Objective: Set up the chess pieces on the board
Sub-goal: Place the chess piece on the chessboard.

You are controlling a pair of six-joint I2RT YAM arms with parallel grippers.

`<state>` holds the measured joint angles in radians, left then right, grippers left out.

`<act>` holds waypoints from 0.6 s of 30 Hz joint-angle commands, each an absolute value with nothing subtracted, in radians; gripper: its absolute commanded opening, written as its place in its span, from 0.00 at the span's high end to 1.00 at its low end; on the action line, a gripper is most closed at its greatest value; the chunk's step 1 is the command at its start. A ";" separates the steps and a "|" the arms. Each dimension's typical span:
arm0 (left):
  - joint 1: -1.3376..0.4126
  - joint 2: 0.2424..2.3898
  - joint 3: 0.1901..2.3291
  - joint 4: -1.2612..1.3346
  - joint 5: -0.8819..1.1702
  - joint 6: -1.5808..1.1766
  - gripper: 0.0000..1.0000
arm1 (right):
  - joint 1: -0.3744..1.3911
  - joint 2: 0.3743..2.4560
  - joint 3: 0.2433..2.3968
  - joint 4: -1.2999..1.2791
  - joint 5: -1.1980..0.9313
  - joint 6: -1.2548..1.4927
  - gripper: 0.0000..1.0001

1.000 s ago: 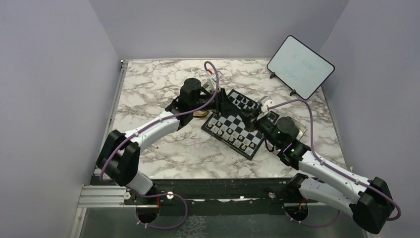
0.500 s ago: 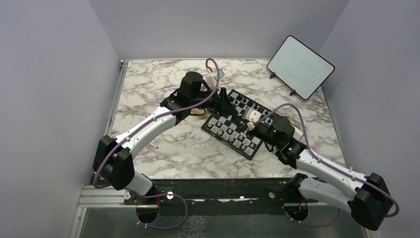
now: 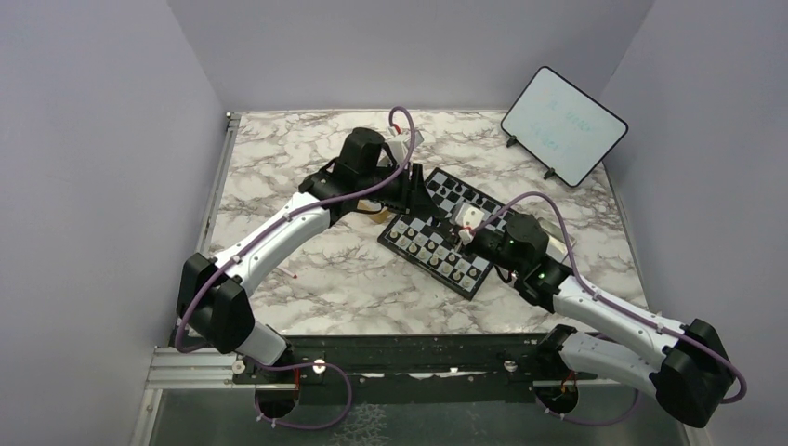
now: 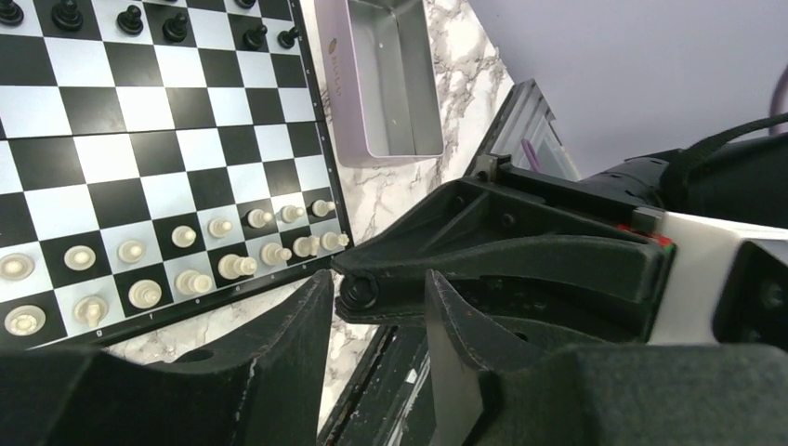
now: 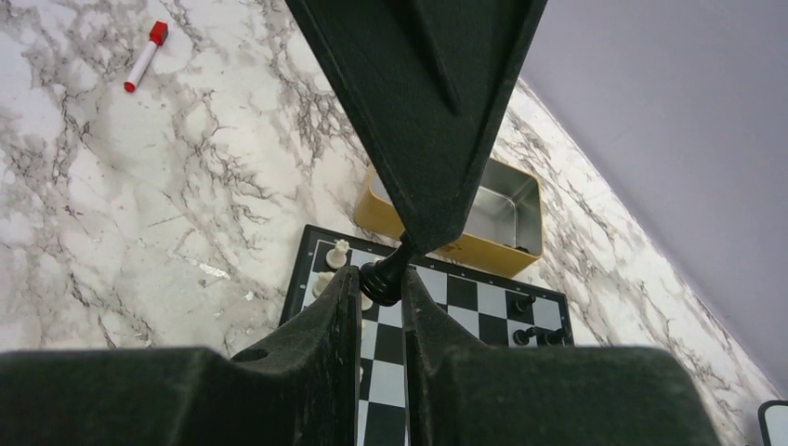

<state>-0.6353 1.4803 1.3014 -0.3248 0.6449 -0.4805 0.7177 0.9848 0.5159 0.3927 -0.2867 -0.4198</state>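
My right gripper (image 5: 381, 279) is shut on the base of a black chess piece (image 5: 385, 275) and holds it tilted above the board (image 5: 465, 307). The piece's top runs up to the tip of my left gripper (image 4: 379, 288), seen as a dark wedge above it. In the left wrist view the piece (image 4: 358, 290) sits by the left finger (image 4: 311, 316), and the jaws stand apart on either side of it. Pale pieces (image 4: 186, 269) fill two rows at one edge of the board (image 4: 139, 149). Several black pieces (image 4: 130, 19) stand at the opposite edge.
A gold tin (image 5: 492, 223) lies open beside the board, and its pale lid (image 4: 381, 93) lies at the other side. A red-capped marker (image 5: 146, 56) lies on the marble table (image 3: 279, 158). A white tablet (image 3: 563, 124) stands at the back right.
The right gripper has carried the black piece left over the board, up to the left gripper. The left arm has shifted a little, and its jaws widened, then narrowed.
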 commanded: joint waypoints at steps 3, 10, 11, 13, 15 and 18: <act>-0.643 1.528 1.354 -0.354 0.699 -0.490 0.62 | 0.713 0.964 0.577 0.360 -0.315 -0.413 0.99; -0.644 1.535 1.356 -0.353 0.692 -0.489 0.81 | 0.713 0.959 0.577 0.360 -0.310 -0.403 0.99; -0.645 1.533 1.355 -0.353 0.692 -0.488 0.83 | 0.713 0.955 0.576 0.359 -0.307 -0.403 0.99; -0.645 1.531 1.352 -0.353 0.690 -0.483 0.88 | 0.712 0.949 0.570 0.357 -0.303 -0.400 0.99; -0.644 1.531 1.351 -0.353 0.685 -0.474 0.91 | 0.712 0.946 0.566 0.351 -0.302 -0.391 0.93; -0.643 1.539 1.361 -0.351 0.665 -0.453 0.93 | 0.713 0.935 0.555 0.330 -0.290 -0.345 0.72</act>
<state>-0.6392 1.5303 1.3277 -0.3462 0.6701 -0.4858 0.7132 0.9684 0.5499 0.3473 -0.2867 -0.4011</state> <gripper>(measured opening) 0.117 0.219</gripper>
